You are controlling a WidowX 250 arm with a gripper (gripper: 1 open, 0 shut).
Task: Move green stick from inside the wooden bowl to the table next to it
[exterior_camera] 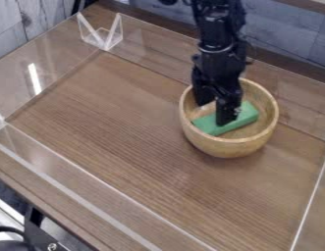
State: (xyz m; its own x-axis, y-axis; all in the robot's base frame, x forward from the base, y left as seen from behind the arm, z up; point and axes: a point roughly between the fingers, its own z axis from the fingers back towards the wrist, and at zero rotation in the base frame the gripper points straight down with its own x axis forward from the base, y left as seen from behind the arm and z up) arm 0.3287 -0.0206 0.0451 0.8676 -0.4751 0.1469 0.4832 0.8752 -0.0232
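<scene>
The wooden bowl (247, 143) sits on the right half of the table (112, 118). Inside it lies the bright green stick (239, 123), slanting from lower left to upper right. My black gripper (217, 106) points straight down into the bowl, open, its fingers reaching down to the stick's left part. One finger (228, 105) stands in front of the stick and hides part of it. Whether the fingers touch the stick cannot be told from this view.
Low clear acrylic walls (40, 59) edge the tabletop. A small clear bracket (99, 32) stands at the back left corner. Bare wood stretches to the left of and in front of the bowl.
</scene>
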